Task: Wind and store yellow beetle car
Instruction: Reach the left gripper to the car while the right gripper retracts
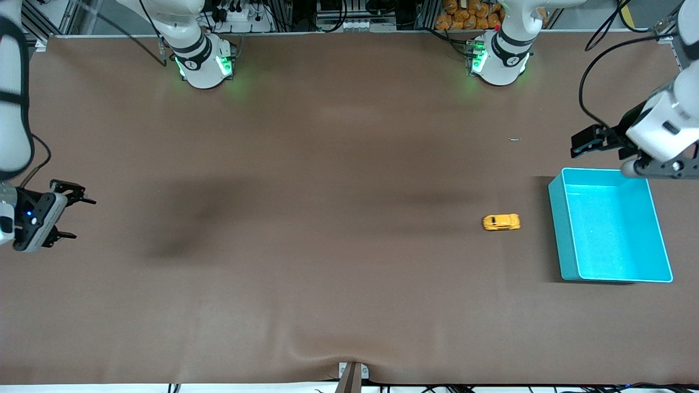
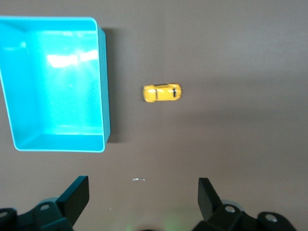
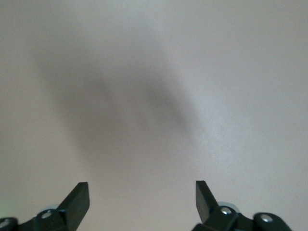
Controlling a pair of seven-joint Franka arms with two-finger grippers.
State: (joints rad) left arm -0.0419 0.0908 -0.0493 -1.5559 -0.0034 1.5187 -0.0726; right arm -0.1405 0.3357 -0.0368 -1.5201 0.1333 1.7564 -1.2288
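Note:
The yellow beetle car [image 1: 501,222] stands on its wheels on the brown mat, a short way from the teal bin [image 1: 611,229] toward the right arm's end of the table. The bin holds nothing. My left gripper [image 1: 580,143] hangs open and empty over the mat by the bin's corner nearest the robots' bases. Its wrist view shows the car [image 2: 162,93] and the bin [image 2: 103,86] past the open left gripper [image 2: 143,192]. My right gripper [image 1: 76,218] is moving fast, open, at its own end of the table, and the right wrist view shows only bare mat between its fingers [image 3: 142,195].
A tiny white speck [image 1: 515,139] lies on the mat between the car and the left arm's base [image 1: 499,60]. The mat has a wrinkle [image 1: 349,355] at the edge nearest the front camera. The right arm's base [image 1: 202,63] stands at the table's edge.

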